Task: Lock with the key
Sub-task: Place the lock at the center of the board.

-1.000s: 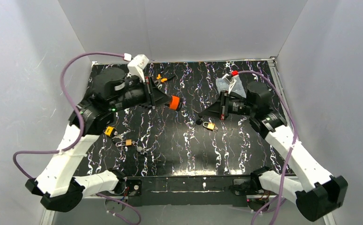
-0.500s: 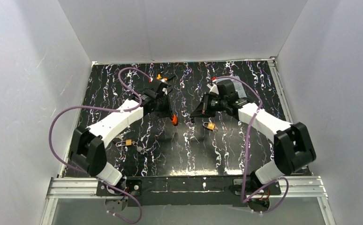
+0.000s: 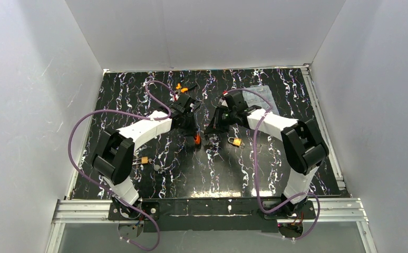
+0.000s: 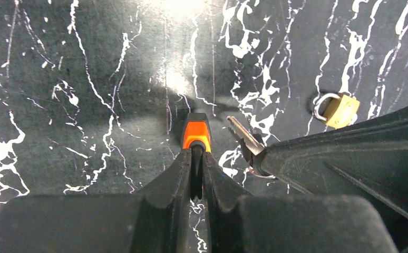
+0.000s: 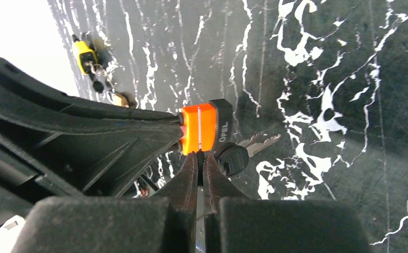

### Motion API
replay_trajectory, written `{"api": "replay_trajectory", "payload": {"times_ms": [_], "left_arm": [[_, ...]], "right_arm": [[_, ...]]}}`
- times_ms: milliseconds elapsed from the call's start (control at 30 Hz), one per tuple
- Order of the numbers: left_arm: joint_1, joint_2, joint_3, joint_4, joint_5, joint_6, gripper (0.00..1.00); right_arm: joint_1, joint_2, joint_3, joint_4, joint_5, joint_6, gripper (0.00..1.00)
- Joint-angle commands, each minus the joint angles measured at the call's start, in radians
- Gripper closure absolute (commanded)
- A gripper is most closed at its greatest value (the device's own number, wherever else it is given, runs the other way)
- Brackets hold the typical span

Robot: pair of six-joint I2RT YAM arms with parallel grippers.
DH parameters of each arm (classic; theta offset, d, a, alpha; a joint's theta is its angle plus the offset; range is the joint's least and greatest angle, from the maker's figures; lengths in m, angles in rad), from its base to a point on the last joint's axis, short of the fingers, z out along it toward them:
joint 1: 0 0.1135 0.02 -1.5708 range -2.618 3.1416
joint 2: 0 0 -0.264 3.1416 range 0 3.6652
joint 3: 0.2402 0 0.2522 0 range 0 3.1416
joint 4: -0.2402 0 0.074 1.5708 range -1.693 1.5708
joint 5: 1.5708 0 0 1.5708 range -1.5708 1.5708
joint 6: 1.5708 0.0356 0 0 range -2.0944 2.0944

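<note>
An orange and black padlock point(image 4: 196, 134) sits pinched in my shut left gripper point(image 4: 196, 155), low over the black marbled mat point(image 3: 254, 168) near its middle. My right gripper point(image 5: 198, 157) is shut on a thin key, its tips near the lock's orange end point(image 5: 198, 129). A black-headed key point(image 5: 232, 158) hangs right beside those tips. In the left wrist view a silver key blade point(image 4: 244, 138) pokes out of the right gripper just right of the lock, apart from it. From above, the left gripper point(image 3: 194, 133) and the right gripper point(image 3: 209, 133) are close together at the lock point(image 3: 196, 138).
A brass padlock point(image 3: 236, 142) lies just right of the grippers, also seen as the brass padlock point(image 4: 339, 109). Another brass padlock point(image 3: 144, 159) with a key ring lies at the left. A yellow lock point(image 5: 84, 52) lies farther off. Orange bits point(image 3: 180, 87) and a clear bag point(image 3: 265, 95) sit at the back.
Both arms have stretched out and dropped from high near the camera to low over the mat's middle. The two grippers have come close together, bringing the key near the orange lock.
</note>
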Motion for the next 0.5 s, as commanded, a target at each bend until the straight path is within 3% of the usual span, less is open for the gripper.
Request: {"api": "replay_trajectory", "payload": {"times_ms": [0, 233, 467], "left_arm": [[0.001, -0.005, 0.014, -0.005, -0.052, 0.015, 1.00], [0.001, 0.027, 0.038, -0.011, -0.019, 0.019, 0.98], [0.001, 0.022, 0.064, -0.028, 0.013, 0.031, 0.79]], "right_arm": [[0.001, 0.041, 0.060, 0.012, 0.037, 0.005, 0.99], [0.011, 0.091, 0.078, 0.017, 0.026, 0.012, 0.99], [0.017, 0.111, 0.098, 0.009, 0.009, -0.002, 0.99]]}}
